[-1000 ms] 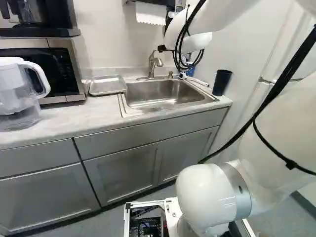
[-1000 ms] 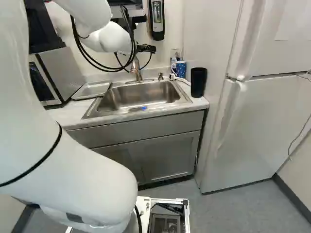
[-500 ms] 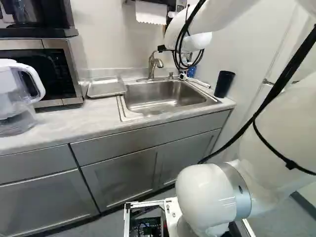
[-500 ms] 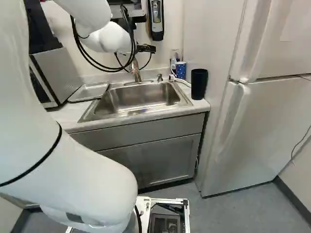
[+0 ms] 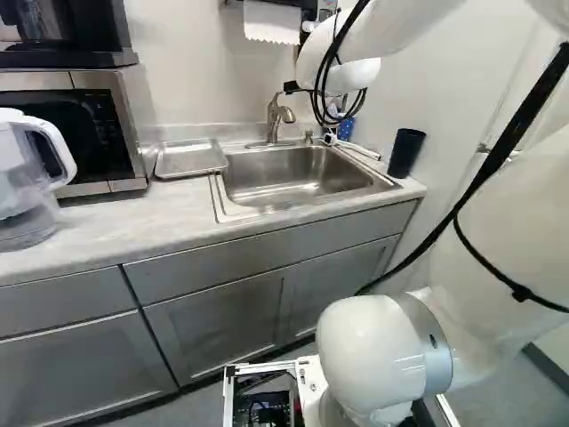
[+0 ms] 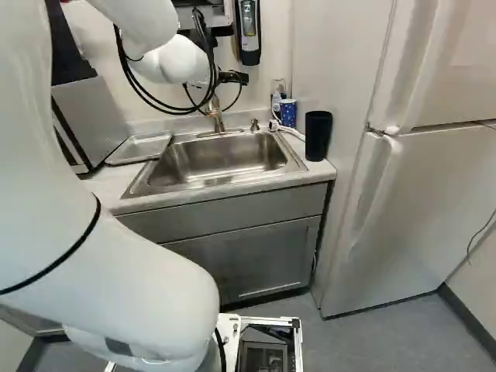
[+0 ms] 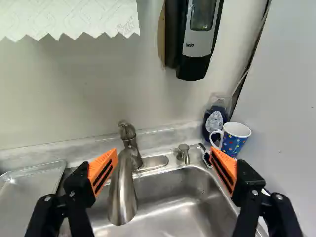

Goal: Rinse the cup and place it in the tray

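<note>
The gripper's [image 6: 232, 77] fingers stand apart. In the right base view, around the steel sink [image 6: 221, 155], the dotted blue mug [image 6: 288, 114] stands at two o'clock, the shallow metal tray [image 6: 139, 147] at nine.

Noted, in the left base view, a metal tray [image 5: 191, 157] lying on the counter [image 5: 107, 233], just left of the sink [image 5: 293, 176]. Recorded a faucet [image 5: 278, 116] behind the basin, a dark tumbler [image 5: 405, 153] at right, a pitcher [image 5: 25, 169] before the microwave [image 5: 100, 129].
</note>
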Available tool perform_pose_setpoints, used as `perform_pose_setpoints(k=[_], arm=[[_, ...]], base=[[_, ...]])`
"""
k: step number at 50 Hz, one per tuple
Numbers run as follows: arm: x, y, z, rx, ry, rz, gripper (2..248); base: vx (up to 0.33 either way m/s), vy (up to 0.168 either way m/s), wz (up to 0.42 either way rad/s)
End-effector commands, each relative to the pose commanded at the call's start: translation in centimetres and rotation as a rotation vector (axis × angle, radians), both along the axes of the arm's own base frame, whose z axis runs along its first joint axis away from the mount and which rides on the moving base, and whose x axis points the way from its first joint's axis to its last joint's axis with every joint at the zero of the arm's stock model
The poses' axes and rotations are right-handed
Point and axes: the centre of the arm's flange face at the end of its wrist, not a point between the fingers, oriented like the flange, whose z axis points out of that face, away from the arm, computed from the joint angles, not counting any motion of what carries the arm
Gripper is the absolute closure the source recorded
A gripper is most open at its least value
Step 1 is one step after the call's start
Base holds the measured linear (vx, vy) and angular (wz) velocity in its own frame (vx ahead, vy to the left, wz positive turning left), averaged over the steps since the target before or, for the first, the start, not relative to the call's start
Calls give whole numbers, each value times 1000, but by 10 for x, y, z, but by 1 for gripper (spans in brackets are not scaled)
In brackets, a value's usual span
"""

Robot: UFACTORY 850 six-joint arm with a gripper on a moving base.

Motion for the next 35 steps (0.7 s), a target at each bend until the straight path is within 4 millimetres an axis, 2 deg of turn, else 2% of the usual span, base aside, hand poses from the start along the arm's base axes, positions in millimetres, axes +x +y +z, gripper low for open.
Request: perform_pose_setpoints(k=[15, 35], arm=[[2, 0, 0, 0, 0, 0, 3], [16, 0, 1, 0, 3, 0, 3]], base=[[0, 0, 0], [0, 0, 0]])
